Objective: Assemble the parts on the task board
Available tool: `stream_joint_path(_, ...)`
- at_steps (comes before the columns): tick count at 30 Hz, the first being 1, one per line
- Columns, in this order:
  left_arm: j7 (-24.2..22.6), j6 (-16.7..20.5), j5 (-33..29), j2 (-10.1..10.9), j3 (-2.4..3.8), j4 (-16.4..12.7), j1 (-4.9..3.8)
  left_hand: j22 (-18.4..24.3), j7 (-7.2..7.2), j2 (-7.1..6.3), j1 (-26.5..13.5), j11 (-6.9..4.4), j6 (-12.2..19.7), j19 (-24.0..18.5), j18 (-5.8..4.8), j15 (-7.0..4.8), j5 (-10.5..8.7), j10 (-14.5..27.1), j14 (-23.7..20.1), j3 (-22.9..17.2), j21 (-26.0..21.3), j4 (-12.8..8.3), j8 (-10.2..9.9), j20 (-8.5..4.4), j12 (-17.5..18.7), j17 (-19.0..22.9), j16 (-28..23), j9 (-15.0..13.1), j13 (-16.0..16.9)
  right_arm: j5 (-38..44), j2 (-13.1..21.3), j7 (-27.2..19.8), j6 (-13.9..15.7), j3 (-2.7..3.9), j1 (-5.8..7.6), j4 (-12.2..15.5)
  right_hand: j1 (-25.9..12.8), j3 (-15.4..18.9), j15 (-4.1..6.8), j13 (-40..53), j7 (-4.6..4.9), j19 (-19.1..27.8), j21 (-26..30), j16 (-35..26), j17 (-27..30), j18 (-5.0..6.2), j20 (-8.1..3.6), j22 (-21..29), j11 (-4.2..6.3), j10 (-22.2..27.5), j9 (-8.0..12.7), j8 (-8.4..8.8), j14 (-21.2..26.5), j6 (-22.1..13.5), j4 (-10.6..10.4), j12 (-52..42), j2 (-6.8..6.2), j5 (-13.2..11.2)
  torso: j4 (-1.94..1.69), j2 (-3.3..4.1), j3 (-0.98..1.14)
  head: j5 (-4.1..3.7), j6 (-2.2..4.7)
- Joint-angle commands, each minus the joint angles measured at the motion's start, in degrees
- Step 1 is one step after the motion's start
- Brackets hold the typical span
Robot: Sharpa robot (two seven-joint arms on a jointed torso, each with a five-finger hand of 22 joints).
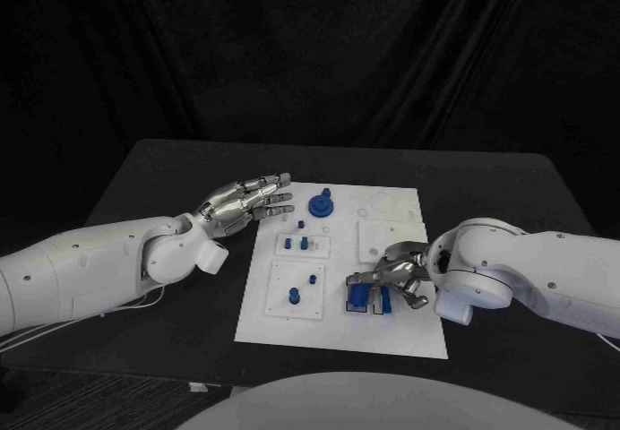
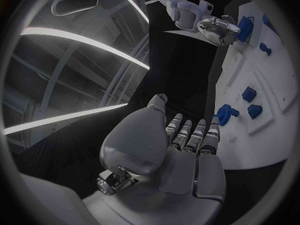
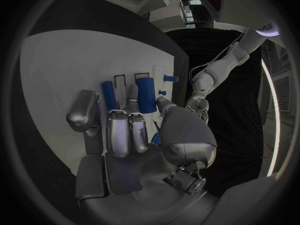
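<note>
Black cloth hangs behind a black table (image 1: 155, 179), and the white task board (image 1: 388, 336) lies in its middle, its long side running away from the robot. Blue parts sit on the board: a round disc-shaped part (image 1: 321, 208) near the far left corner, small pegs (image 1: 297, 242) in the plate behind the middle, two more pegs (image 1: 300, 294) in the near left plate, and upright rectangular blocks (image 1: 358, 300) in the near right recess. Over the table beside the board's far left edge the left hand (image 1: 243, 202) hovers, fingers stretched out side by side and holding nothing, its tips close to the disc-shaped part. Above the near right recess the right hand (image 1: 391, 279) is lowered over the blocks, fingers curled downward around them; whether it truly grips a block or merely touches it I cannot tell, since the fingers hide the contact.
</note>
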State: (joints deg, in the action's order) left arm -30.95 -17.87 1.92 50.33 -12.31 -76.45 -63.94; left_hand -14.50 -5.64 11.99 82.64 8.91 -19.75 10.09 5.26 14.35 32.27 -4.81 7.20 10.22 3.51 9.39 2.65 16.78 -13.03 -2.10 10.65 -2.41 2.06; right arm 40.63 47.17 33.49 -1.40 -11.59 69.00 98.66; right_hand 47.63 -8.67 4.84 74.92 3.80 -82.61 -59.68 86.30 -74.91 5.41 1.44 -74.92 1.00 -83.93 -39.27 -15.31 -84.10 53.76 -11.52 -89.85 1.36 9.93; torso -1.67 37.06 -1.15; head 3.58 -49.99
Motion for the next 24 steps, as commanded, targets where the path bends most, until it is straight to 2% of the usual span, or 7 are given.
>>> stream_joint_path(1, -0.4, -1.0, -0.1, -0.1, 0.06, 0.0, 0.12, 0.1, -0.26, 0.54, 0.1, 0.28, 0.1, 0.2, -0.71, 0.31, -0.01, 0.0, 0.1, -0.4, 0.0, 0.1, 0.2, -0.01, -0.2, -0.1, 0.3, 0.0, 0.1, 0.2, -0.1, 1.8, -1.6, -0.32, -0.54, 0.0, -0.3, 0.4, -0.43, 15.1, -0.04, 0.0, 0.3, -0.3, -3.2, 0.35, 0.29, -7.2, -0.4, -6.1, 0.2, 0.13, -3.9, -0.3, 0.1, -0.1, -0.21, -0.3, -0.01, 0.01, 0.0, 0.03, -0.01)
stream_joint_path(14, -0.1, -1.2, -0.1, -0.2, 0.06, 0.0, 0.21, 0.1, -0.41, 0.49, 0.2, 0.2, 0.0, 0.3, -0.69, 0.43, 0.18, 0.1, 0.5, -0.6, 0.0, -0.2, 0.3, -0.01, -0.3, -0.2, 0.7, 0.0, 0.1, 0.8, -0.2, 2.0, -2.9, -0.32, -0.55, -0.1, 4.0, 1.1, -0.37, 15.1, -0.14, -0.1, 0.6, -0.2, -3.2, 0.39, 0.26, -7.1, -0.32, -6.1, 0.8, -0.52, -3.9, -0.1, 3.4, -0.1, -0.67, -0.2, -0.01, -0.02, 0.0, 0.05, -0.01)
stream_joint_path(17, 0.0, -1.2, -0.1, -0.2, 0.06, 0.1, 0.24, 0.2, -0.56, 0.46, 0.3, 0.09, -0.1, 0.2, -0.68, 0.44, 0.29, 0.1, 0.5, -0.7, 0.0, -0.4, 0.3, -0.01, -0.3, -0.1, 0.8, -0.1, 0.1, 0.8, -0.1, 2.0, -2.9, -0.32, -0.56, -0.1, 4.7, 1.1, -0.26, 15.1, -0.33, -0.1, 0.7, -0.2, -3.1, 0.41, 0.18, -7.1, -0.17, -6.1, 0.8, -1.17, -3.9, 0.4, 3.9, -0.1, 0.2, 3.1, -0.02, 0.01, 0.0, 0.03, -0.01)
stream_joint_path(18, 0.0, -1.2, -0.1, -0.2, 0.06, 0.1, 0.25, 0.2, -0.56, 0.46, 0.3, 0.09, -0.1, 0.2, -0.68, 0.44, 0.29, 0.1, 0.5, -0.7, 0.0, -0.4, 0.3, -0.01, -0.3, -0.1, 0.8, -0.1, 0.1, 0.8, -0.1, 2.0, -2.9, -0.32, -0.56, -0.1, 4.9, 1.1, -0.18, 15.1, -0.44, -0.1, 0.7, -0.2, -3.2, 0.4, 0.12, -7.1, -0.08, -6.1, 0.8, -1.45, -3.9, 0.6, 4.1, -0.1, 0.44, 5.1, -0.01, 0.0, 0.0, 0.03, -0.01)
stream_joint_path(19, 0.0, -1.2, -0.1, -0.3, 0.06, 0.1, 0.27, 0.2, -0.56, 0.46, 0.3, 0.09, -0.1, 0.2, -0.68, 0.44, 0.29, 0.1, 0.5, -0.7, 0.0, -0.4, 0.3, -0.01, -0.3, -0.1, 0.8, -0.1, 0.1, 0.8, -0.1, 1.9, -2.9, -0.32, -0.56, -0.1, 5.6, 0.7, -0.03, 15.1, -0.65, -0.1, 0.8, -0.1, -3.2, 0.41, -0.01, -7.1, 0.11, -6.1, 0.6, -2.0, -3.9, 1.0, 4.7, -0.1, 0.78, 9.4, -0.01, 0.01, 0.0, 0.02, -0.01)
stream_joint_path(20, 0.1, -1.2, -0.1, -0.3, 0.06, 0.1, 0.29, 0.2, -0.56, 0.46, 0.3, 0.09, -0.1, 0.2, -0.68, 0.44, 0.29, 0.1, 0.5, -0.7, 0.0, -0.4, 0.3, -0.01, -0.3, -0.1, 0.8, -0.1, 0.1, 0.8, -0.1, 1.9, -2.9, -0.32, -0.56, -0.1, 6.0, 0.4, 0.05, 15.1, -0.74, -0.1, 0.8, -0.1, -3.1, 0.42, -0.07, -7.1, 0.19, -6.1, 0.5, -2.23, -3.9, 1.1, 5.1, -0.1, 0.93, 11.2, -0.01, 0.01, 0.0, 0.04, -0.01)
stream_joint_path(24, 0.2, -1.3, -0.1, -0.3, 0.06, 0.2, 0.34, 0.2, -0.56, 0.46, 0.3, 0.09, -0.1, 0.2, -0.68, 0.44, 0.29, 0.1, 0.5, -0.7, 0.0, -0.4, 0.3, -0.01, -0.3, -0.1, 0.8, -0.1, 0.1, 0.8, -0.2, 1.9, -2.9, -0.32, -0.56, -0.2, 6.2, -0.1, 0.27, 15.1, -1.14, -0.1, 0.9, -0.1, -3.1, 0.43, -0.25, -7.1, 0.51, -6.1, -0.3, -3.51, -3.9, 1.8, 5.5, -0.1, 1.17, 14.0, -0.01, -0.01, 0.0, 0.06, -0.01)
